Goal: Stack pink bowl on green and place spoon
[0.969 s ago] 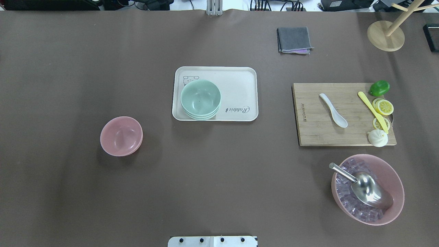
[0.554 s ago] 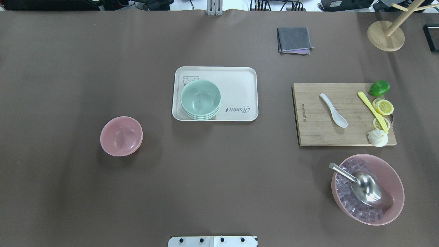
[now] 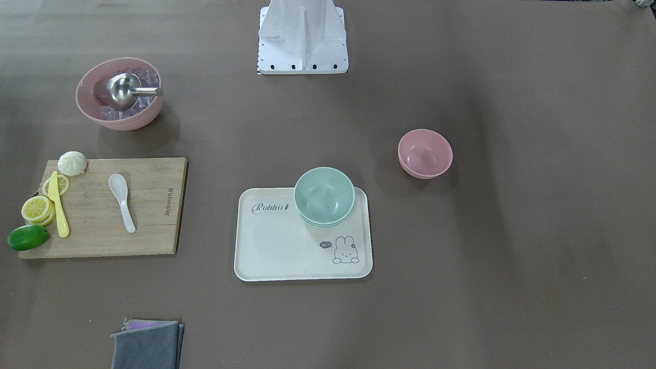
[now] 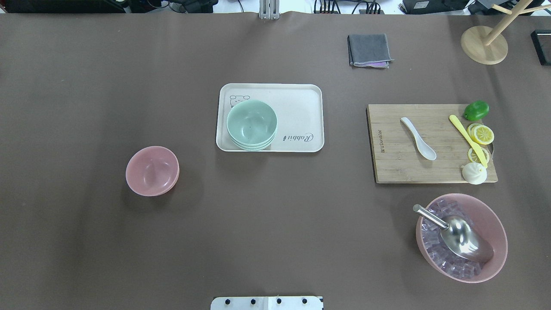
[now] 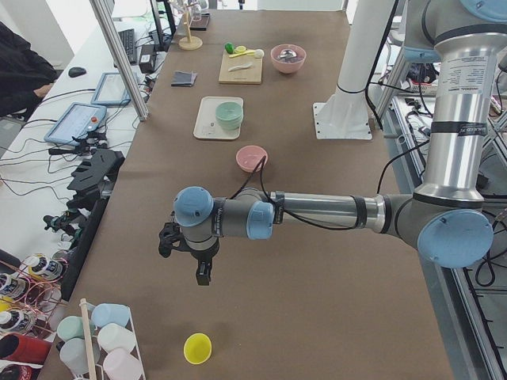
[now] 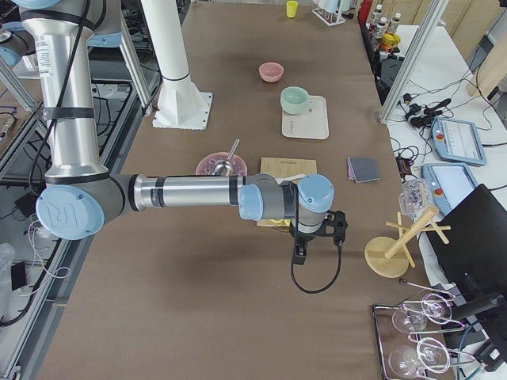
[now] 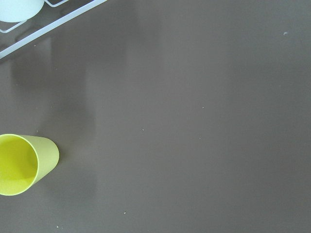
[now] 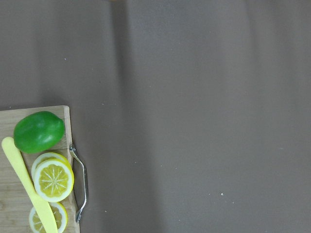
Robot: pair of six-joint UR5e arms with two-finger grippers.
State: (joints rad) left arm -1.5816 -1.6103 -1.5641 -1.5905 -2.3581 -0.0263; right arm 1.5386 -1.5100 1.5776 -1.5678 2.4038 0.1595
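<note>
The small pink bowl [image 4: 152, 171] stands alone on the table, left of centre; it also shows in the front view [image 3: 425, 153]. A stack of green bowls [image 4: 252, 124] sits at the left end of a cream tray [image 4: 301, 107]. A white spoon [image 4: 418, 138] lies on a wooden cutting board [image 4: 396, 168]. My left gripper [image 5: 202, 273] hangs over the table far out to the left, beyond the pink bowl. My right gripper [image 6: 299, 255] hangs far out to the right, past the board. I cannot tell whether either is open or shut.
A large pink bowl [image 4: 490, 215] with ice cubes and a metal scoop [image 4: 460, 234] is at the front right. The board carries a yellow knife [image 4: 468, 140], lemon slices, a lime [image 4: 476, 110] and a bun. A grey cloth [image 4: 369, 50] lies at the back. A yellow cup [image 7: 19, 164] stands under the left wrist.
</note>
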